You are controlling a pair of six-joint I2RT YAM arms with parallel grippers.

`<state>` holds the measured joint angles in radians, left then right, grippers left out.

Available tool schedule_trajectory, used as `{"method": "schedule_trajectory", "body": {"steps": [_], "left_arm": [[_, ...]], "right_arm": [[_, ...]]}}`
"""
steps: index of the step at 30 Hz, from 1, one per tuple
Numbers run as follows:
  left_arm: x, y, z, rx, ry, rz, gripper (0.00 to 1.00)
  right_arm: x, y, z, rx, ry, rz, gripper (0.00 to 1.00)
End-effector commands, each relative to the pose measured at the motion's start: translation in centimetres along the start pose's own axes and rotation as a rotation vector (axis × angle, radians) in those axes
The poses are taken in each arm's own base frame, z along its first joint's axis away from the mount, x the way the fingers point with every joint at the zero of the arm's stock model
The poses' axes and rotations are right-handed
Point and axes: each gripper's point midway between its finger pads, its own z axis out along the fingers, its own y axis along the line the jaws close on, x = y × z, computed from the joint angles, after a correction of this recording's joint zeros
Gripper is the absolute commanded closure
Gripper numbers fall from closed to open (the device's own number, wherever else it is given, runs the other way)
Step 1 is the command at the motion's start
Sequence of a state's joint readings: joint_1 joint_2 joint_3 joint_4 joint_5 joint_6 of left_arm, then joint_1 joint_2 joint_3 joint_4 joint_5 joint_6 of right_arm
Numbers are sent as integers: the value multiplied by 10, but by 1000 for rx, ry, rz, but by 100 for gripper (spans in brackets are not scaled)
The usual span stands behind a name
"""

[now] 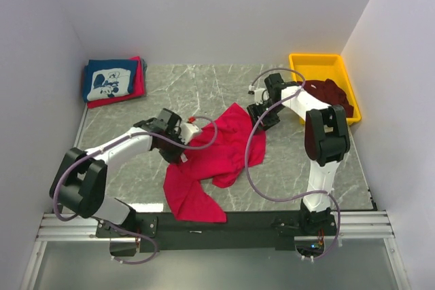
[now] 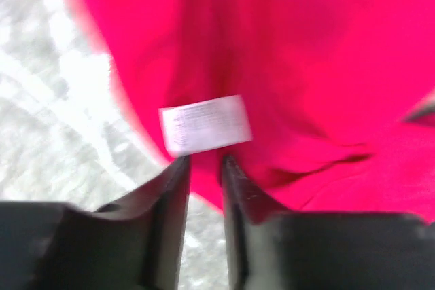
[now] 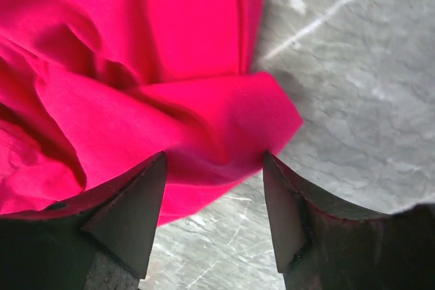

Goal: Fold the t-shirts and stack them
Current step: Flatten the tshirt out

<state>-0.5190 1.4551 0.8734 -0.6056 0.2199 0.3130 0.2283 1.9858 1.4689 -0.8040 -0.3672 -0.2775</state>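
A bright red t-shirt (image 1: 221, 151) lies crumpled in the middle of the table. My left gripper (image 1: 182, 143) is at its left edge. In the left wrist view the left gripper (image 2: 204, 161) stands nearly closed, still closing over the shirt's red cloth (image 2: 285, 66) just below a white label (image 2: 205, 125). My right gripper (image 1: 262, 117) is at the shirt's far right corner. In the right wrist view the right gripper (image 3: 214, 161) is open, its jaws wide apart over a folded corner of the red cloth (image 3: 204, 120). Two folded shirts, navy with a white print (image 1: 109, 79) on red, are stacked at the far left.
A yellow bin (image 1: 319, 62) stands at the far right with dark maroon shirts (image 1: 333, 93) in it. White walls close in the grey marble table (image 1: 197, 86) on three sides.
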Motion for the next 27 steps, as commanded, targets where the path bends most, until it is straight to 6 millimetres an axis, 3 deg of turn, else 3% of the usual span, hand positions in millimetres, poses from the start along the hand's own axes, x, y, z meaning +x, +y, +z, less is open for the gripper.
{"method": "schedule_trajectory", "body": {"steps": [1, 2, 3, 5, 6, 8, 9, 10, 12, 13, 15, 16, 19, 23, 27], "left_arm": [[-2, 40, -11, -74, -41, -86, 89], [-4, 47, -15, -69, -53, -102, 95], [0, 53, -18, -72, -48, -124, 99], [3, 75, -28, -81, -73, -178, 100], [5, 81, -32, -80, -76, -196, 99], [12, 101, -43, -100, -91, -235, 100], [12, 97, -47, -53, -104, -225, 99], [9, 97, -54, -31, -128, -223, 99], [-20, 82, -73, 55, -227, -159, 89], [-32, 68, -76, 93, -245, -117, 67], [-56, 56, -81, 86, -282, -45, 51], [-74, 37, -76, 102, -297, 17, 45], [-98, 7, -63, 126, -296, 84, 46], [-117, -2, -26, 130, -249, 79, 49], [-121, -1, 3, 92, -188, 60, 47]], "right_arm": [[4, 0, -6, -28, -5, 29, 35], [4, 0, -5, -32, -2, 33, 37], [6, -1, -5, -40, 4, 43, 46], [5, -2, -7, -65, 0, 63, 58], [7, -1, -9, -80, 7, 74, 71], [5, 0, -16, -112, -11, 91, 85], [5, 0, -20, -122, -16, 104, 95], [2, 3, -26, -128, -36, 98, 100], [1, 6, -32, -149, -57, 109, 100], [-1, 8, -38, -150, -76, 105, 100], [0, 8, -40, -159, -96, 122, 100], [-1, 8, -43, -161, -104, 124, 100], [-2, 8, -45, -179, -114, 150, 100], [-1, 6, -46, -185, -114, 171, 100], [-1, 6, -49, -184, -125, 171, 100]]}}
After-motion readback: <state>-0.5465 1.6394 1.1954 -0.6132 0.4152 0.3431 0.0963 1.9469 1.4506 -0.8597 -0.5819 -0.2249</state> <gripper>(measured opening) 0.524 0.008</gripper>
